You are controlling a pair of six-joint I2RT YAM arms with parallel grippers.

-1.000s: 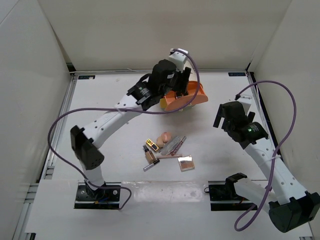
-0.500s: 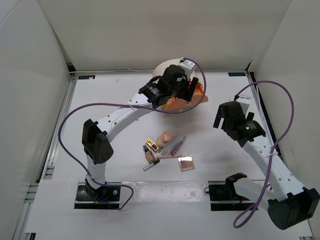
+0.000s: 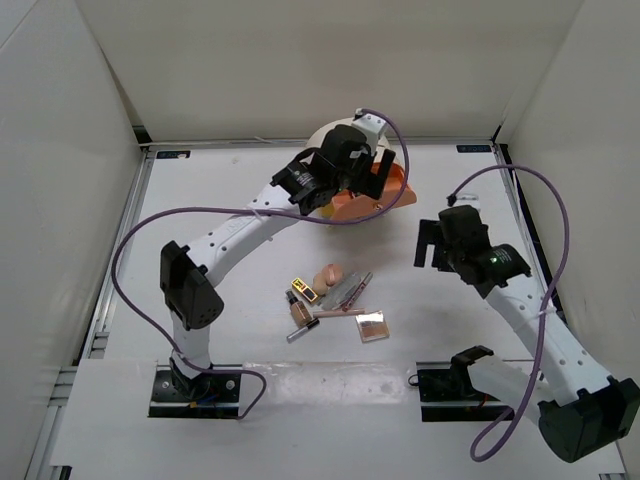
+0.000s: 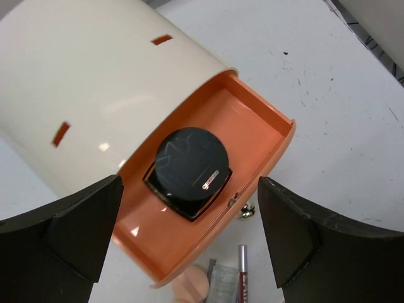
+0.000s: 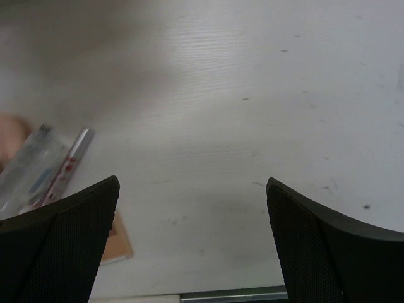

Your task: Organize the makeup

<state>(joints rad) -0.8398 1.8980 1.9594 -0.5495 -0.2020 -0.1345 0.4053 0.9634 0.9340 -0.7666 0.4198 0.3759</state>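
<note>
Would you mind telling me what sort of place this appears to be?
Probably a robotics lab test cell, not a home: plain white panels enclose a white table, a left arm and right arm are bolted at its near edge, and the makeup pile looks staged.

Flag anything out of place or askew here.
The orange drawer hangs open from the cream box, with a round black compact sitting crooked on a square one inside. Mid-table, the rest of the makeup lies in a loose, criss-crossed heap. Nothing looks spilled or broken.
</note>
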